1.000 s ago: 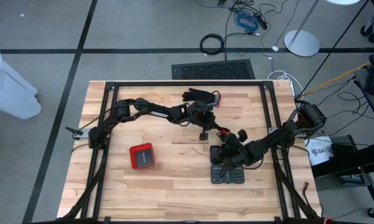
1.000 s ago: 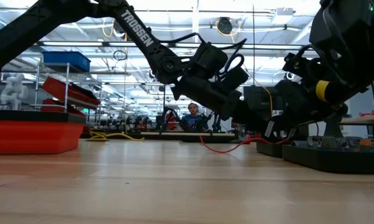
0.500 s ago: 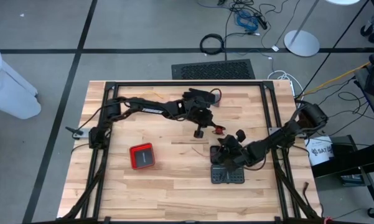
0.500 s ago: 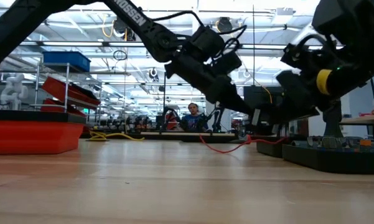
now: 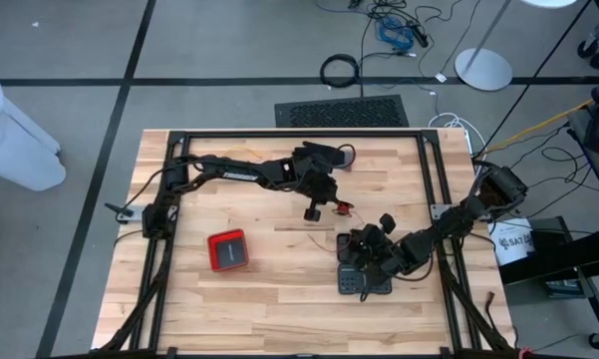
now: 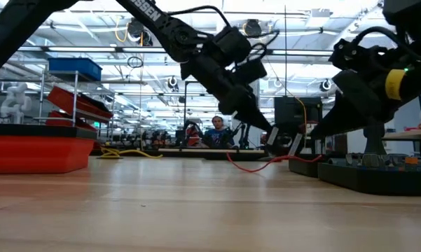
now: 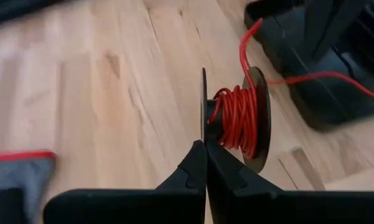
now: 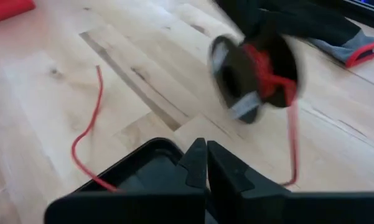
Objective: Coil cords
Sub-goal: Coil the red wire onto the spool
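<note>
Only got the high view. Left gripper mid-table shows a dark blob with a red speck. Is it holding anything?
Observer: Yes. In the left wrist view the left gripper is shut on one flange of a small black spool wound with red wire.
Operator: Wire fully wound?
Observer: No. A red tail leaves the spool and trails off across the wood.
Operator: Right gripper?
Observer: The right wrist view shows the right gripper shut with nothing visible between its fingers, just above the rim of a black plastic tray.
Operator: Any slack near it?
Observer: A loose red strand lies on the wood beside that tray.
</note>
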{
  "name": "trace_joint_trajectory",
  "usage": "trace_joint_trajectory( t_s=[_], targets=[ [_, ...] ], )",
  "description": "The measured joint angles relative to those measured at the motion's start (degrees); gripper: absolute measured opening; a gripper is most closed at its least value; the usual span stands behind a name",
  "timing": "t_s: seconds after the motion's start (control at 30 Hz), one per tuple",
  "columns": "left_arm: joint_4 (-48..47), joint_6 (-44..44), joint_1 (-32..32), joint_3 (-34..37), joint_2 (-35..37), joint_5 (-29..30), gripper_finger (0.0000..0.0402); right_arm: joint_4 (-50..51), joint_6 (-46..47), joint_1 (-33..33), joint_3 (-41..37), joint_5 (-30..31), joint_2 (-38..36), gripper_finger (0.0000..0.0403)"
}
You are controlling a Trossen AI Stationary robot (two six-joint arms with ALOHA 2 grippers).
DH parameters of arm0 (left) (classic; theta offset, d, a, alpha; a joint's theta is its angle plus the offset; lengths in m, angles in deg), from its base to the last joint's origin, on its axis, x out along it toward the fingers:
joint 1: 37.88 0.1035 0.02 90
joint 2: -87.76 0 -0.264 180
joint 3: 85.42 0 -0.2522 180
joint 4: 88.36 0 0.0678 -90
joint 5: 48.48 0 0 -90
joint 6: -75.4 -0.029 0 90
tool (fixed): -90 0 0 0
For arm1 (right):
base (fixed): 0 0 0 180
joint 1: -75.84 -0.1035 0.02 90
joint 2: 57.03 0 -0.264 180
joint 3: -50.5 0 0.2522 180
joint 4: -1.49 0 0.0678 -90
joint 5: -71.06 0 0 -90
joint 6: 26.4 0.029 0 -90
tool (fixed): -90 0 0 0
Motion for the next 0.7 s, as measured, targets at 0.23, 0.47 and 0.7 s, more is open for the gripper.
trace_joint_trajectory(
  t_s=[0.23, 0.47, 0.7],
  targets=[
    [-1.82, -0.66, -0.22, -0.02, 5.87, 3.10, 0.0000, -0.51, -1.51, -1.16, 0.17, 5.52, -0.02, 0.0056],
    [-4.38, -1.69, -0.47, -0.02, 13.45, 7.10, 0.0000, -0.63, -2.45, -1.20, 0.22, 15.39, -1.47, 0.0121],
    [-7.28, -2.11, -0.47, -0.02, 20.46, 11.01, 0.0000, -1.58, -14.22, -1.18, 2.80, 28.38, -6.05, 0.0126]
  ],
)
